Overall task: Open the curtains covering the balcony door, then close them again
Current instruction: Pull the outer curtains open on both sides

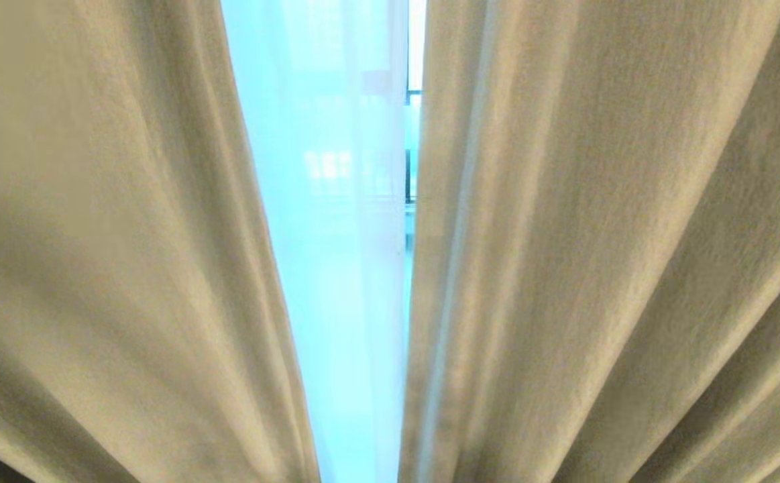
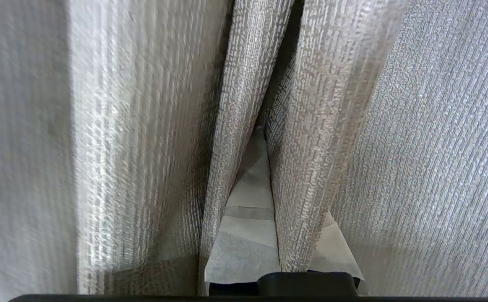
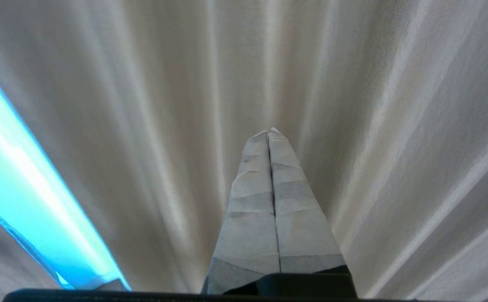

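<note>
A: From the head, what shows?

B: Neither arm. Two thick beige drapes (image 1: 94,255) fill both sides, with a narrow gap between them. A thin white sheer (image 1: 322,282) hangs in that gap, and past its edge a sliver of dark door frame (image 1: 408,168) shows; the glass is washed out by glare.

A: The left wrist camera?

B: The left claw (image 2: 264,138) is pushed in among the pleats. One taped finger (image 2: 248,218) is plain; the other is mostly hidden behind a coarse woven fold that runs down between them. The claw is pinched tight on that fold of drape (image 2: 306,167), with more pleats close on both sides.

A: And the right?

B: The right claw (image 3: 270,133) has its two taped fingers pressed flat together, holding nothing. Its tip points at smooth, pale folds of drape (image 3: 374,105); whether it touches them I cannot tell. Off to one side, a bright blue strip of daylit gap (image 3: 25,188).
</note>
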Robot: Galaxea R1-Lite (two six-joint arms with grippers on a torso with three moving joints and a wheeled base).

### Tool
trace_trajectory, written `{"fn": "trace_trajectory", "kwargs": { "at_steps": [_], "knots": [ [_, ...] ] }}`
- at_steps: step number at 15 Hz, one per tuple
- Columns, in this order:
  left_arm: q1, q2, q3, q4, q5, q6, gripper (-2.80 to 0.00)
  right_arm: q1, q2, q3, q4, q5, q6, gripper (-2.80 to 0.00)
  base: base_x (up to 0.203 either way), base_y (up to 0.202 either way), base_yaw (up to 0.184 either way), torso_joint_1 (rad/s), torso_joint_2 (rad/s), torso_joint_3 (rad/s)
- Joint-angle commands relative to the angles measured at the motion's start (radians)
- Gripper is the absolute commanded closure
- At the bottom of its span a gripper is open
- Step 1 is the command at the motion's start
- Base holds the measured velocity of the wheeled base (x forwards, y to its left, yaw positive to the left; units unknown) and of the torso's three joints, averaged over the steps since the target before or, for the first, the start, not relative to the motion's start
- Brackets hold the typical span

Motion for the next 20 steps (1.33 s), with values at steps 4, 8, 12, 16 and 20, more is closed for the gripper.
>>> {"fn": "trace_trajectory", "kwargs": {
  "at_steps": [4,8,12,16,20],
  "knots": [
    [-0.015,-0.038,-0.001,-0.004,-0.005,-0.002,0.00,0.000,0.002,0.000,0.000,0.000,-0.001,0.00,0.000,0.000,0.000,0.000,0.00,0.000],
    [-0.070,-0.082,0.000,-0.002,-0.006,0.001,0.00,0.000,0.002,0.000,0.000,0.000,-0.001,0.00,0.000,0.000,0.000,0.000,0.00,0.000],
    [-0.151,-0.124,0.019,-0.001,-0.001,0.005,0.00,0.000,0.002,0.000,0.000,0.000,-0.001,0.00,0.000,0.000,0.000,0.000,0.00,0.000],
    [-0.188,-0.145,0.023,0.003,0.003,0.022,0.00,0.000,0.002,0.000,0.000,0.000,-0.001,0.00,0.000,0.000,0.000,0.000,0.00,0.000],
    [-0.198,-0.168,0.058,-0.001,0.005,0.023,-2.80,0.000,0.002,0.000,0.000,0.000,-0.001,0.00,0.000,0.000,0.000,0.000,0.00,0.000]
  ]
}}
